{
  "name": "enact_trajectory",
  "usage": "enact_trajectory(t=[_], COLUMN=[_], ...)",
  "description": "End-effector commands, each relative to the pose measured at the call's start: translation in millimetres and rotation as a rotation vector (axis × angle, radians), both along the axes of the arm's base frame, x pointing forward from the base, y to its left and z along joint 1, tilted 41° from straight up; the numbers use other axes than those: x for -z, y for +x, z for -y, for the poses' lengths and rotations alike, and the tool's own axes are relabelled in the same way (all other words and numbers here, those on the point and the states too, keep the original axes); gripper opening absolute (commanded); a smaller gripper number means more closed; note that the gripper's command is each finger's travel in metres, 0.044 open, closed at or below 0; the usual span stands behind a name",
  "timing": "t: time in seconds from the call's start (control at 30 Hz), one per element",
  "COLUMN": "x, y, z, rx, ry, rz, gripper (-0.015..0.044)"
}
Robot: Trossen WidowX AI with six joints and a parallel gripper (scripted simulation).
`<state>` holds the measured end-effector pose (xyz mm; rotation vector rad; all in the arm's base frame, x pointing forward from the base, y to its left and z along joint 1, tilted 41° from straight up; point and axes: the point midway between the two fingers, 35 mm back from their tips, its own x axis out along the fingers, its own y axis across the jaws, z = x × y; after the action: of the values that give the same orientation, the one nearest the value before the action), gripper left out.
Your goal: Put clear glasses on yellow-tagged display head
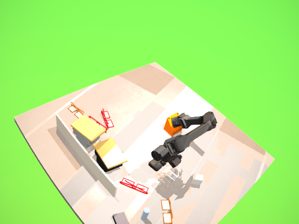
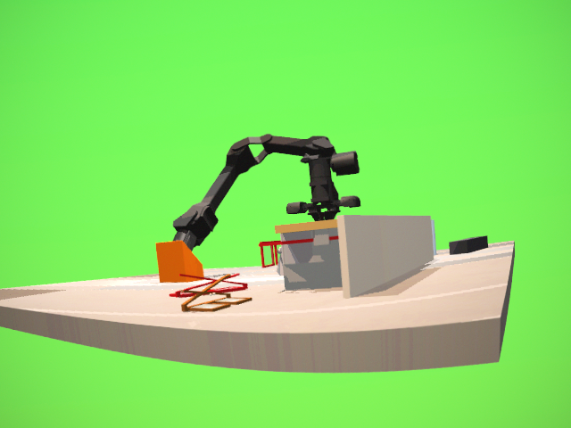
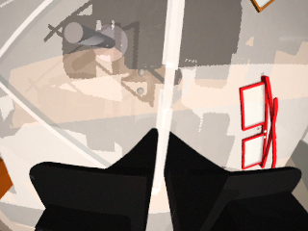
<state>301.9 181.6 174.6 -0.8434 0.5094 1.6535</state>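
Note:
My gripper (image 1: 166,166) (image 2: 326,218) (image 3: 159,134) points down, shut on the front frame of the clear glasses (image 1: 172,174) (image 3: 174,29). The glasses hang above the table, their temples spread open to the left in the wrist view. In the exterior view they are hidden. The black display head (image 1: 102,164) under a slanted yellowish board (image 1: 110,154) is left of the gripper in the top view and bare of glasses. The grey head (image 1: 83,138) (image 2: 309,275), under another board (image 1: 88,127) (image 2: 304,226), wears red glasses (image 1: 97,122) (image 2: 297,241). No tag can be made out.
A pale wall (image 1: 84,154) (image 2: 387,253) stands behind both heads. Red glasses (image 1: 133,185) (image 3: 264,135) lie near the wall's front end. Other red and orange glasses lie beyond the grey head. A white cube (image 1: 197,179), blue cylinder (image 1: 145,213) and dark block (image 1: 121,218) (image 2: 467,244) stand about.

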Motion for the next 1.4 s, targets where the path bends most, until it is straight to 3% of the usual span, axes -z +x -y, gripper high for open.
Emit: enact_trajectory(t=[0.0,1.37], x=[13,29], y=[-4,15], z=[-12,0], rx=[0.001,0.001], ry=[0.002,0.001], rz=[-0.003,-0.002], gripper=[0.0000,0.0000])
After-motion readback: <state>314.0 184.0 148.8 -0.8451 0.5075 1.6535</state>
